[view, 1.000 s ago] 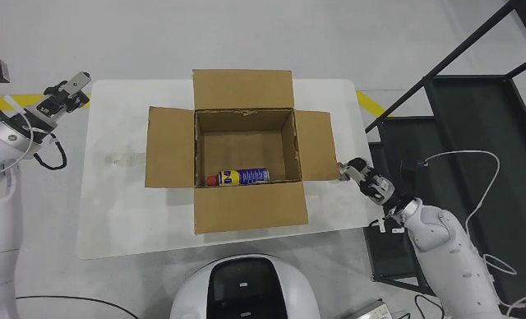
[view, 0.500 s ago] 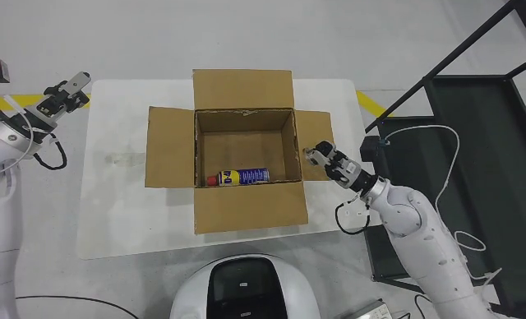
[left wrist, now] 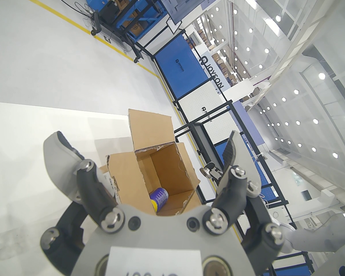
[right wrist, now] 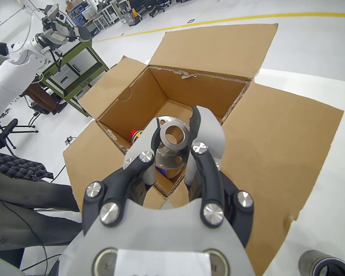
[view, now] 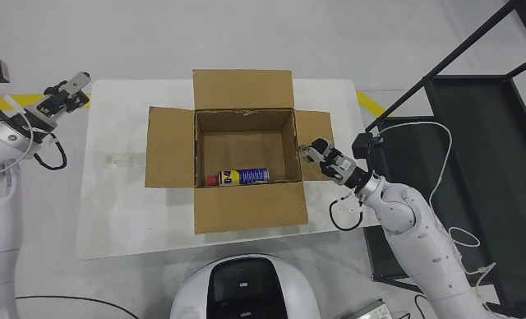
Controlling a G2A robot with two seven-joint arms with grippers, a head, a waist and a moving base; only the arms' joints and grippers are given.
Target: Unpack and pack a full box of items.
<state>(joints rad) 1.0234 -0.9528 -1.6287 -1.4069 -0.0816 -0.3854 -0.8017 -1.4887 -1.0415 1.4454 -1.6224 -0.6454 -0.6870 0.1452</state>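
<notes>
- At the right gripper (right wrist: 174,133): clenched on a steel flanged fitting (right wrist: 172,137); pinched from both sides, seemingly between its two discs, probably so the wider rims keep the heavy piece from slipping through.
- Held in the air with the bored end up, above the right flap of the cardboard box (view: 170,159), just beside the opening; not yet over the box floor.
- All four flaps folded outward and lying flat; keeps the opening free for a straight descent.
- Inside: a spray can (view: 242,177) lying on its side against the near wall; leaves most of the floor bare, so plenty of room for the fitting.
- At the left gripper (left wrist: 145,142): spread wide, grasping nothing; parked by the far left corner of the table (view: 123,220), well apart from the box, presumably to stay out of the working arm's way.
- Judged as the packing half, early on, with one item in the box.
- Next, probably: carry inward over the bare floor, lower well down before letting go; dropped steel could dent the can or bruise the cardboard.
</notes>
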